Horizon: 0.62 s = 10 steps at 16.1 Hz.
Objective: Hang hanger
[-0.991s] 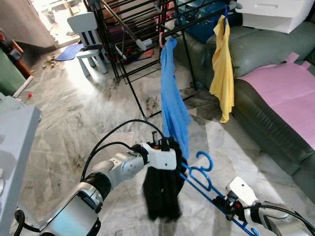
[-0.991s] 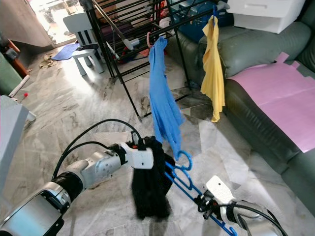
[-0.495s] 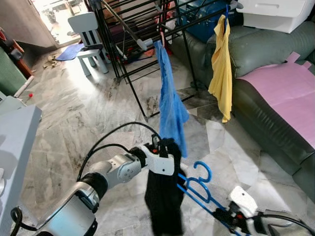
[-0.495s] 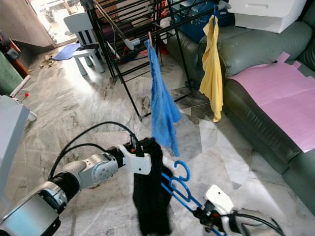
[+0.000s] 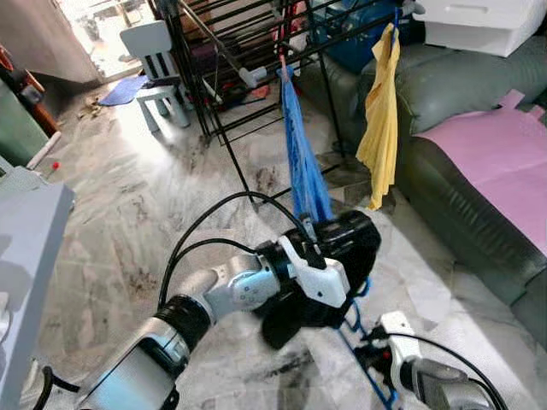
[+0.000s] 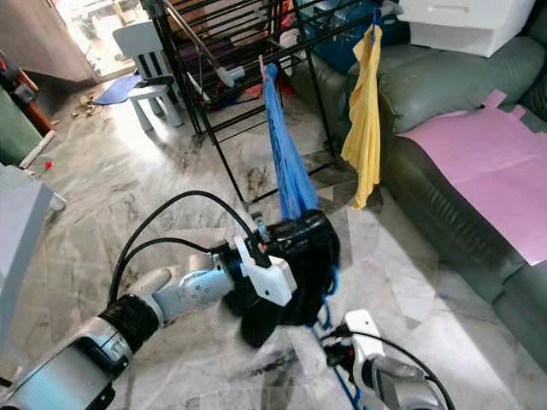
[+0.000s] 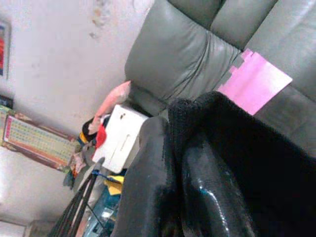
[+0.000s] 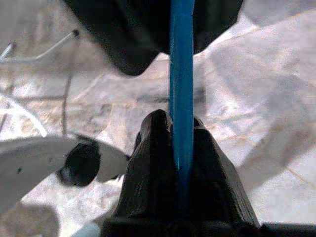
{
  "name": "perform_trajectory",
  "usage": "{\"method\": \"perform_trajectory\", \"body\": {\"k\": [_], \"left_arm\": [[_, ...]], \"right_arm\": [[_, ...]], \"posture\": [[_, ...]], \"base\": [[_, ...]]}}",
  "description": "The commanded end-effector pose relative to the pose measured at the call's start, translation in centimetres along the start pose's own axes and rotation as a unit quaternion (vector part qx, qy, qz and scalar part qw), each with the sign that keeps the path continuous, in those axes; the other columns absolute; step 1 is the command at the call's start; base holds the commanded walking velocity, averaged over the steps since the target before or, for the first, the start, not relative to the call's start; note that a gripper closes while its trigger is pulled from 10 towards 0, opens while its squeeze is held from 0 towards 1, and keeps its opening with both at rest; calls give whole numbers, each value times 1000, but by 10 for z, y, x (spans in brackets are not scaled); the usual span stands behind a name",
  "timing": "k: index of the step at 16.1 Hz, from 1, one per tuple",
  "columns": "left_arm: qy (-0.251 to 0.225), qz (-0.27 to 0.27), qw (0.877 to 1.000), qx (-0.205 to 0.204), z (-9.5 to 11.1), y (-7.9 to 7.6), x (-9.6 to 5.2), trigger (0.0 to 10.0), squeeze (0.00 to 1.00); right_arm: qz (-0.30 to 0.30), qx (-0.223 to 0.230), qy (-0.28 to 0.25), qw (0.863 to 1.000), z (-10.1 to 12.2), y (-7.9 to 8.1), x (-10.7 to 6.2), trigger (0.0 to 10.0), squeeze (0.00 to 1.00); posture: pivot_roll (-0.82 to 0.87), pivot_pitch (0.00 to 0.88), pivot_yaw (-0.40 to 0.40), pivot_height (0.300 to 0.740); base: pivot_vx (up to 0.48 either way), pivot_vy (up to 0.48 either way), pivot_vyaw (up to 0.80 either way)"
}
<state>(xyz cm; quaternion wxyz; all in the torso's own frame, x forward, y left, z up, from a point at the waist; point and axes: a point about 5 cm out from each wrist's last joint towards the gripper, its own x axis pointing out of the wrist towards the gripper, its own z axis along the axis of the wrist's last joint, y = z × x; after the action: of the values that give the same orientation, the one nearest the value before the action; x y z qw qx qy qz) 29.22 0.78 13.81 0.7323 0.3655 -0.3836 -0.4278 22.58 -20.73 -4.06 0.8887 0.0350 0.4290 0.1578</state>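
Low at 5 o'clock in the left eye view, the right gripper (image 5: 373, 352) pinches the thin blue hanger (image 5: 355, 323); the left gripper (image 5: 329, 278) clutches a bunched black knit garment (image 5: 346, 248) draped on it. Risk: garment slides off, or the hook misses the black wire rack (image 5: 248, 51) at 12 o'clock.

Left wrist view: fingers (image 7: 207, 197) glossy, closed on ribbed cloth.

Right wrist view: fingers (image 8: 153, 163) clamp the smooth plastic bar.

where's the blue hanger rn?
Low in the head views, right of centre: the blue hanger is clamped in the right gripper well above the floor, its upper part hidden under the black garment held by the left gripper.
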Motion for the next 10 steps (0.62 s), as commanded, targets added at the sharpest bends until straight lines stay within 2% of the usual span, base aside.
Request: {"method": "perform_trajectory", "body": {"k": [1, 2, 3, 4, 5, 6, 7, 8, 9, 10], "left_arm": [[-17, 10, 1000, -15, 5, 2, -1, 10000, 0], [-10, 8, 1000, -24, 3, 0, -3, 10000, 0], [65, 4, 996, -54, -14, -11, -18, 10000, 0], [111, -19, 993, -38, -26, -21, -29, 10000, 0], [228, -21, 971, -67, -50, -32, -53, 10000, 0], [264, -20, 961, -79, -57, -35, -61, 10000, 0], [322, -15, 941, -101, -68, -38, -72, 10000, 0], [354, -3, 926, -131, -72, -40, -78, 10000, 0], [379, 2, 913, -150, -76, -42, -80, 10000, 0], [380, 2, 912, -152, -76, -42, -78, 10000, 0]], "right_arm": [[-46, 55, -25, 997, 5, -5, 3, 10000, 0], [-72, 76, -46, 993, 11, -11, 2, 10000, 0], [-123, 125, -114, 978, 32, -26, -3, 10000, 0], [-115, 145, -136, 973, 40, -27, -5, 10000, 0], [-85, 114, -167, 976, 56, -21, -5, 10000, 0], [-86, 113, -175, 974, 61, -20, -5, 10000, 0], [-79, 111, -175, 975, 64, -18, -5, 10000, 0], [-61, 94, -170, 979, 65, -13, -2, 10000, 0], [-8, 18, -135, 991, 58, 6, 5, 10000, 0], [23, -29, -118, 992, 50, 16, 6, 10000, 0]], "posture": [[-151, 36, 184, 740], [-152, 35, 184, 740], [-155, 33, 185, 740], [-155, 33, 185, 740], [-169, 34, 188, 740], [-176, 36, 190, 740], [-184, 37, 193, 740], [-188, 39, 194, 740], [-192, 38, 191, 740], [-194, 38, 189, 740]], "base": [[0, 0, 0], [0, 0, 0], [0, 0, 0], [0, 0, 0], [0, 0, 0], [0, 0, 0], [0, 0, 0], [0, 0, 0], [0, 0, 0], [0, 0, 0]]}}
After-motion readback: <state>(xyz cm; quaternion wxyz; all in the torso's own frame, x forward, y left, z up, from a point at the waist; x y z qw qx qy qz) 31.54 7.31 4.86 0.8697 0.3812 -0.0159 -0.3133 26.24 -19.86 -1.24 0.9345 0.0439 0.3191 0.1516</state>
